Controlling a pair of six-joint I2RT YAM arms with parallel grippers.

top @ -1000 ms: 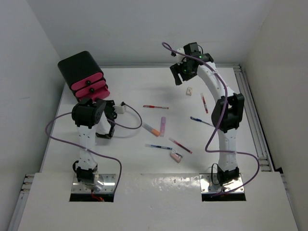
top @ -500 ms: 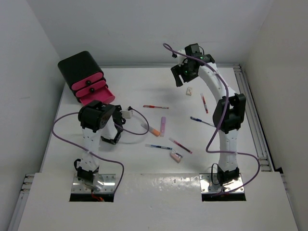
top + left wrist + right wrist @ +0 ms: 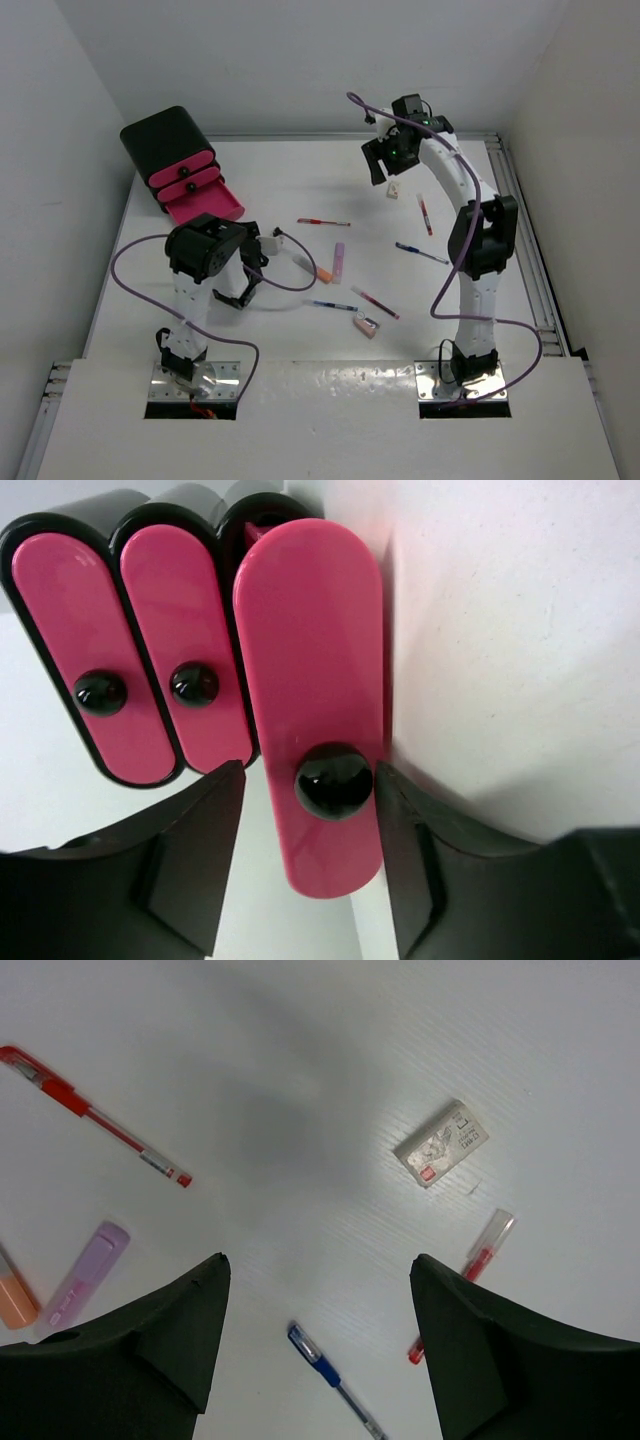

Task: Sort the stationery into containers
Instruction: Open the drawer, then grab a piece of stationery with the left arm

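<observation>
The black cabinet (image 3: 165,140) stands at the far left with its pink drawers; the lowest drawer (image 3: 205,205) is drawn out. In the left wrist view that drawer's front (image 3: 310,660) is nearest. Its black knob (image 3: 333,780) sits between the fingers of my left gripper (image 3: 308,775), which is open, with a gap on the left side. My right gripper (image 3: 320,1260) hangs open and empty above the table. Below it lie a white eraser (image 3: 442,1143), a red pen (image 3: 465,1280) and a blue pen (image 3: 330,1375).
Mid-table lie a red pen (image 3: 323,222), a lilac marker (image 3: 339,262), an orange marker (image 3: 318,268), a blue pen (image 3: 330,305), another red pen (image 3: 375,302) and a pinkish eraser (image 3: 367,325). Purple cables loop beside both arms. White walls enclose the table.
My left arm has drawn back toward the near edge, pulling the lowest drawer out. Its jaws have widened off the knob. The right gripper drifted slightly right.
</observation>
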